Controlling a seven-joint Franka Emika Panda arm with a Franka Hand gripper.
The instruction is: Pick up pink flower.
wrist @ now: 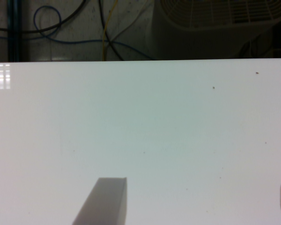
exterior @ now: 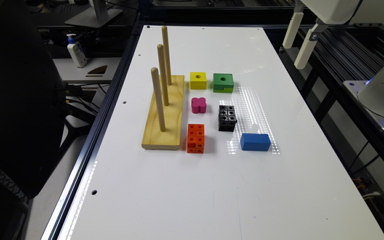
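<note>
Pincer point(exterior: 299, 39) spread, empty, hung high over the bench point(exterior: 212, 186) near its edge, well apart from the peg board point(exterior: 165, 116). Pink flower point(exterior: 199, 105) just beside peg board, between yellow cube point(exterior: 198, 80) and orange studded block point(exterior: 195, 138). Best approached straight down, closing across lobes, clear of pegs.

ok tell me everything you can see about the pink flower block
The pink flower is a small magenta-pink solid block with a four-lobed clover outline and a flat top, matte like painted wood or foam. It lies flat on the white table, untouched and apart from everything around it. It sits between the yellow cube beyond it and the orange studded block nearer the camera, with the wooden peg base at the exterior view's left and the black studded block at its right.
</note>
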